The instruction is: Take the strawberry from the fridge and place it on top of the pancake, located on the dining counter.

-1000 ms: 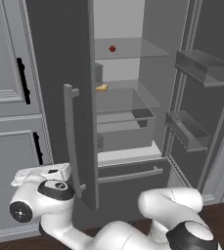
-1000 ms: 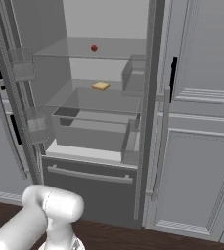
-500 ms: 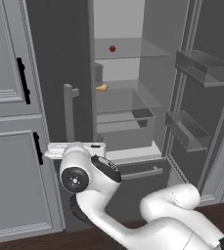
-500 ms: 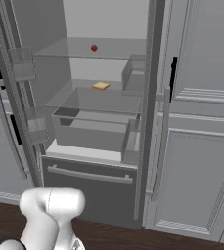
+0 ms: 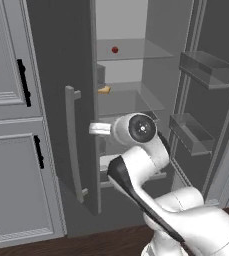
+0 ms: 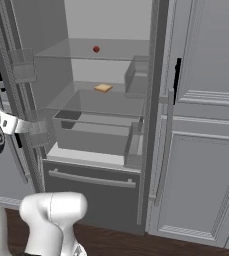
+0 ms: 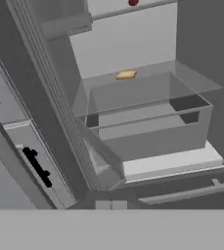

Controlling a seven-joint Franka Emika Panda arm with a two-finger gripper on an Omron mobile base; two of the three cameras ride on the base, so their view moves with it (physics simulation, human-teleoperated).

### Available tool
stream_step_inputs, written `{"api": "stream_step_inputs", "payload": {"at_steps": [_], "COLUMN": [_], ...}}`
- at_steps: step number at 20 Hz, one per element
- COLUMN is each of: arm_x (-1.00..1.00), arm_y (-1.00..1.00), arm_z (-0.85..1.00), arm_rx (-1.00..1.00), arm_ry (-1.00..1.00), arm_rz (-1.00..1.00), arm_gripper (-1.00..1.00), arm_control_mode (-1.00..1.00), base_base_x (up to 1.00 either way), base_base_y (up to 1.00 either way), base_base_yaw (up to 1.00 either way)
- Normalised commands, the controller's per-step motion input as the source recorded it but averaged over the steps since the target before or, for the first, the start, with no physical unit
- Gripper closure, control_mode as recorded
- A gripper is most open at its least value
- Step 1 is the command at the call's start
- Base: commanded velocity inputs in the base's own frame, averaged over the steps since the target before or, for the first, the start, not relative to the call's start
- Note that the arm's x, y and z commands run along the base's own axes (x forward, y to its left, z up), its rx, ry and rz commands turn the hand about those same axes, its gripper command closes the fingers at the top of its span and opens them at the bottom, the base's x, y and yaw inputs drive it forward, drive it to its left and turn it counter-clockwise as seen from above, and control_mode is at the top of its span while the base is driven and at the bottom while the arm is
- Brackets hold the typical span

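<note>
Both base views look forward and slightly down from behind the arm, left and right, into the tall dark grey open-doored fridge (image 5: 136,75) (image 6: 106,100), sharing its pale glass shelves (image 5: 131,50) (image 6: 93,50). The hand view sits lower and nearer, angled down into the clear crisper drawer (image 7: 147,117).

The fridge (image 6: 81,180) stands open ahead of the hand; its upper glass shelf (image 6: 117,56) carries the strawberry (image 6: 96,49), the shelf below (image 6: 76,97) a yellow food piece (image 6: 103,88).
</note>
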Motion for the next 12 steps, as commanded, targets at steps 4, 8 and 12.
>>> {"api": "stream_step_inputs", "payload": {"at_steps": [4,8,12], "arm_x": [-0.28,-0.44,-0.85], "arm_y": [-0.79,-0.71,-0.72], "arm_z": [0.45,0.19,0.00], "arm_rx": [0.00,0.00,0.00], "arm_ry": [0.37,0.23,-0.02], "arm_rz": [0.02,0.05,0.05], "arm_gripper": [1.00,1.00,1.00], "arm_control_mode": [-1.00,-1.00,-1.00], "base_base_x": [0.00,0.00,0.00], "base_base_y": [0.00,0.00,0.00], "base_base_yaw": [0.00,0.00,0.00]}}
